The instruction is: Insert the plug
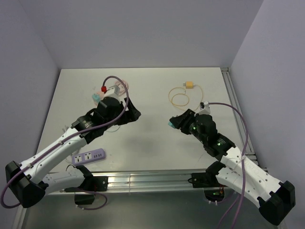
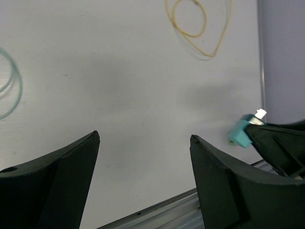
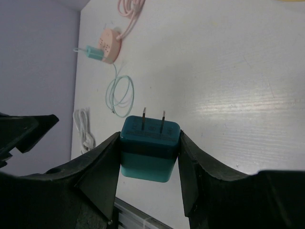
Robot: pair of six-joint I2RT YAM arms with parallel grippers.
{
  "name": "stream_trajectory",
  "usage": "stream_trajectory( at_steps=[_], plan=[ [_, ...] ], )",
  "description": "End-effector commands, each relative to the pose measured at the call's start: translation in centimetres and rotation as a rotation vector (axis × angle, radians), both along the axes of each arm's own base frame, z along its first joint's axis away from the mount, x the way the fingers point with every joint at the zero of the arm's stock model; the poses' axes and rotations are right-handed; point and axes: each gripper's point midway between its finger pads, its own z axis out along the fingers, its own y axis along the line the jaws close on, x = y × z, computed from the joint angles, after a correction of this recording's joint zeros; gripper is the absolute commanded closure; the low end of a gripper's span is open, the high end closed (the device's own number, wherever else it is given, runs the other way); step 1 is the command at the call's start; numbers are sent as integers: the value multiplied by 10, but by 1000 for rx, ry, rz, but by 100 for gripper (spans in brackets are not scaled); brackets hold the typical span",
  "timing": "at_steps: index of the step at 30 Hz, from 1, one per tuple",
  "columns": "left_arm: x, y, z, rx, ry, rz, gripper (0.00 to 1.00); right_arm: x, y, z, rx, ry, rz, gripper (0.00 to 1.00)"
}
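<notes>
Two arms up, one loaded. Nearest me, at the front edge of the table (image 1: pixel 152 148) on the left, the purple power strip (image 1: pixel 88 156) lies flat with its sockets up. It sits just beside the left arm's forearm and well apart from the right arm. Mid-table, the right gripper (image 3: pixel 148 138) is clamped on the teal plug (image 3: pixel 150 148), fingers pressing its two flanks. Both prongs are bare and point out ahead, roughly level with the tabletop rather than down. The plug is held off the surface, touching nothing else as far as I can tell. The left gripper (image 2: pixel 144 138) hangs opposite, fingers spread wide, nothing between them; its wrist view catches the plug off to the right. Farther out on the left are a teal cable coil (image 3: pixel 119 95) and a white cable (image 3: pixel 83 129), with a pink adapter (image 3: pixel 109 45) beyond them. A yellow cable (image 1: pixel 180 98) loops toward the far right. My read: the grasp is done, this is the carry, and insertion has not begun. The next move calls for handing the plug over to the open left gripper, then bringing it to the strip, tipping the wrist so the prongs face down, squaring the blades with one socket's slots, then pressing straight in. The strip looks loose, but the free left gripper has to take the plug first.
</notes>
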Motion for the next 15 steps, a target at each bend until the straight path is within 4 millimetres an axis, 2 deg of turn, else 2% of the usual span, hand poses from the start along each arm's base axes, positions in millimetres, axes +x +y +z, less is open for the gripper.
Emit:
stream_trajectory(
  at_steps=[1,3,7,12,13,14,15],
  plan=[
    [0,-21,45,-69,-206,-45,19,1,8,11,33,1,28,100],
    [-5,-29,52,-120,-232,-70,22,-2,17,17,59,-5,74,100],
    [-4,-36,47,-116,-185,-75,23,-3,24,23,82,-16,114,100],
    [0,-43,34,-106,-146,-66,19,-1,27,21,83,-3,111,100],
    [1,-42,32,-103,-141,-56,16,0,27,21,85,0,113,100],
    [4,-41,26,-83,-134,-43,9,0,29,23,94,1,117,100],
    [5,-40,23,-66,-128,-39,9,1,32,22,98,7,122,100]
  ],
)
